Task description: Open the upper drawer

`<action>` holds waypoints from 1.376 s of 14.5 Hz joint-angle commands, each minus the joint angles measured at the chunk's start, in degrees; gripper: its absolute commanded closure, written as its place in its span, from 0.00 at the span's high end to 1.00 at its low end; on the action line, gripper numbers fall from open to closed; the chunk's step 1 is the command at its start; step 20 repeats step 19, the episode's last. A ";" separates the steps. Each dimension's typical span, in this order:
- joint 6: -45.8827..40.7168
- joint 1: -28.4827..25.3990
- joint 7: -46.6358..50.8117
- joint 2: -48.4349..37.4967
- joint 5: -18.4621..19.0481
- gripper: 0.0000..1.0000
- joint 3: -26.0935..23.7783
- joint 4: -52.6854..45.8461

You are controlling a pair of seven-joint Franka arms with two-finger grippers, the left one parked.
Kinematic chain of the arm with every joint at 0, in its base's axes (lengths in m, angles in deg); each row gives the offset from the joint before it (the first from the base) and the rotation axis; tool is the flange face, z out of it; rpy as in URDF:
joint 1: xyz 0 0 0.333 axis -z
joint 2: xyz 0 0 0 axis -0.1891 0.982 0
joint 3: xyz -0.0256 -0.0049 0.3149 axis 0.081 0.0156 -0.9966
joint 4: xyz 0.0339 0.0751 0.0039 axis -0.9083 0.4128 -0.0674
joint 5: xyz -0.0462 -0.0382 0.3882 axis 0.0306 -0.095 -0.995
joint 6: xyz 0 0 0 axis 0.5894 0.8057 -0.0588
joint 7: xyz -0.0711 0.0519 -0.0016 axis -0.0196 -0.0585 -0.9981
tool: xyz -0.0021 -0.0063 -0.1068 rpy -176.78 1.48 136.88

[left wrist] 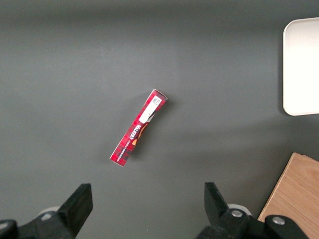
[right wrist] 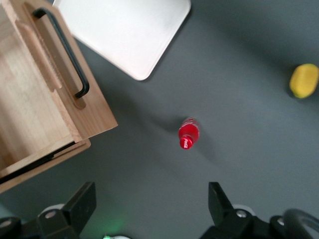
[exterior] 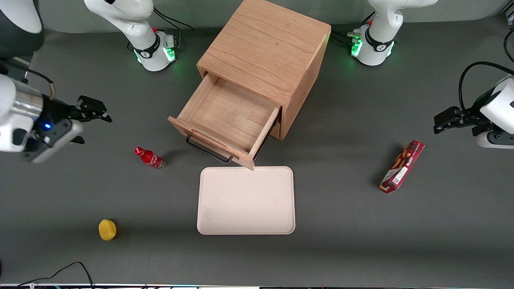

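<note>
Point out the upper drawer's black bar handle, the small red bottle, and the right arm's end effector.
Black bar handle (exterior: 207, 151): front view, mid-bar.
Small red bottle (exterior: 149, 157): front view, body.
Right arm's end effector (exterior: 93, 110): front view, between open fingertips, away from drawer.

We see a dark grey table (exterior: 341, 241) carrying an oak cabinet (exterior: 267, 60). Nearer the camera than the cabinet lies a cream tray (exterior: 245, 200). Toward the working arm's end stand a red bottle (exterior: 149, 158) and a yellow object (exterior: 107, 229); toward the parked arm's end, a red box (exterior: 402, 166). The gripper (exterior: 96, 110) hangs above the table, fingers spread.
</note>
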 commanded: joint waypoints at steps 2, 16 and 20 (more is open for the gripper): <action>7.87 5.38 1.58 -18.35 -2.05 0.96 -0.17 20.38; -2.51 -19.43 17.57 -15.37 2.59 1.00 25.81 11.78; -2.51 -24.23 20.91 -14.15 3.49 1.00 29.72 11.69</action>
